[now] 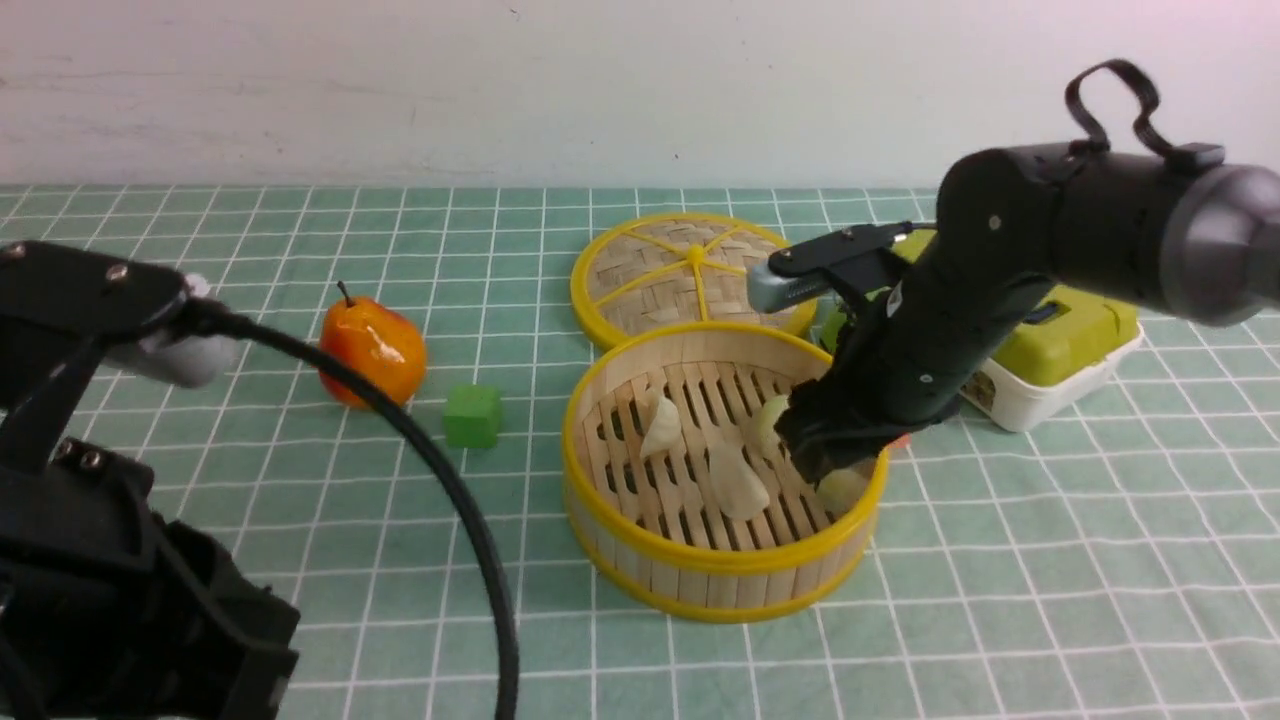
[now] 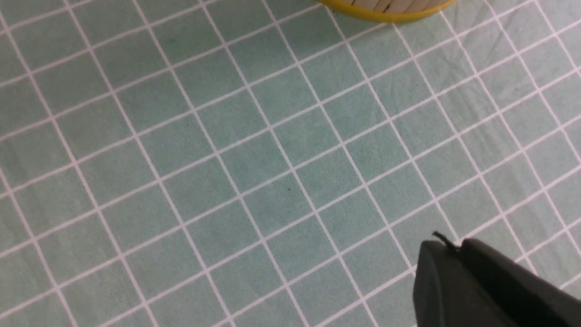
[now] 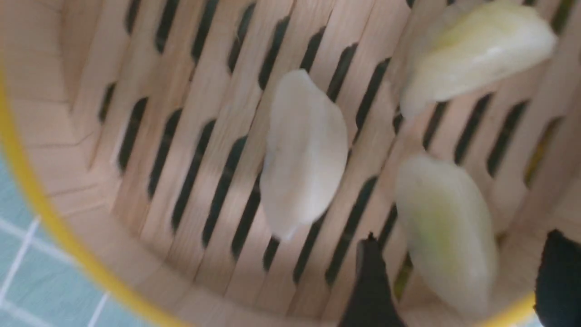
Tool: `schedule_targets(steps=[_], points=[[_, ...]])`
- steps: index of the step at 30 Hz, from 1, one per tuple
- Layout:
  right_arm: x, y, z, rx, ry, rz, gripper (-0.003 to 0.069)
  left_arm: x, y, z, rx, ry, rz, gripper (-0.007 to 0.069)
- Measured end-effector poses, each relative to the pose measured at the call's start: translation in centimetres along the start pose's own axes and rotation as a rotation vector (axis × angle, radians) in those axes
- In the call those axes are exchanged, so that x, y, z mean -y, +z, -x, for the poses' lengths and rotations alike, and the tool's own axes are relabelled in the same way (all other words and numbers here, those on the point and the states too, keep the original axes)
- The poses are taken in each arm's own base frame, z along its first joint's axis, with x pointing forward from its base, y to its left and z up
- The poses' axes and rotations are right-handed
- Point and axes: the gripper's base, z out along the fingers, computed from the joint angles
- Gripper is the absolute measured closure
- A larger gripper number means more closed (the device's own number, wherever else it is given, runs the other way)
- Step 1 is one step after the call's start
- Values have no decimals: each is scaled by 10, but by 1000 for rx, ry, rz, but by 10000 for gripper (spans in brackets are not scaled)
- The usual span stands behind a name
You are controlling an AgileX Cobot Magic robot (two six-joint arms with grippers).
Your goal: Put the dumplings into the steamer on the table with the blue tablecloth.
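Observation:
The round bamboo steamer (image 1: 700,570) stands mid-table on the teal gridded tablecloth (image 1: 1050,560). Four pale dumplings lie on its slatted floor: one at the left (image 1: 660,428), one in the middle (image 1: 738,485), one at the right (image 1: 770,420) and one by the right rim (image 1: 842,490). My right gripper (image 1: 825,465) hangs over the steamer's right side. In the right wrist view it (image 3: 463,272) is open, with a blurred greenish dumpling (image 3: 447,231) lying free between its fingers and two others (image 3: 304,152) (image 3: 476,54) beyond. My left gripper (image 2: 449,247) is shut and empty above bare cloth.
The flat woven lid (image 1: 680,275) lies behind the steamer. An orange-red toy pear (image 1: 372,350) and a green cube (image 1: 472,415) sit to the left. A green and white box (image 1: 1070,350) stands behind my right arm. The steamer's rim (image 2: 386,16) edges the left wrist view.

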Motion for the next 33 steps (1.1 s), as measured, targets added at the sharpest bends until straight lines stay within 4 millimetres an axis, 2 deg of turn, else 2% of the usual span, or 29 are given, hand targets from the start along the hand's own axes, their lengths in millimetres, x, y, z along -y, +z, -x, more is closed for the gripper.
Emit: schedule_targets(steps=[3,4,5,6,9,10,11,13,14,18,22,28,31,33], points=[[-6,-36,-1,35,-9,8,258,-4,-7,-20,52,-27,-7,586],[-7,-41,-2,37,-9,12,277,-6,-8,-25,72,-38,-9,586],[-12,-66,-4,70,-6,31,341,-9,-12,-40,130,-74,-19,586],[-14,-73,-5,80,-7,42,365,-11,-11,-47,154,-94,-22,586],[-26,-112,-10,166,-23,99,500,-18,-13,-74,314,-171,-60,586],[-28,-118,-12,183,-26,113,516,-19,-13,-80,360,-190,-73,586],[-31,-129,-15,213,-39,131,563,-21,-14,-85,409,-202,-84,586],[-36,-143,-21,254,-61,160,612,-24,-16,-92,499,-215,-105,586],[-42,-159,-34,303,-80,186,662,-26,-20,-98,611,-212,-128,586],[-50,-182,-66,409,-97,217,679,-29,-27,-105,764,-169,-138,586],[-53,-206,-109,586,-110,180,678,-31,-24,-107,786,-143,-121,582],[-53,-222,-168,777,-95,126,674,-32,-17,-110,764,-141,-111,573],[-53,-224,-184,827,-92,114,673,-32,-16,-111,756,-141,-107,570],[-54,-226,-201,866,-94,107,670,-32,-16,-111,744,-143,-102,567]])
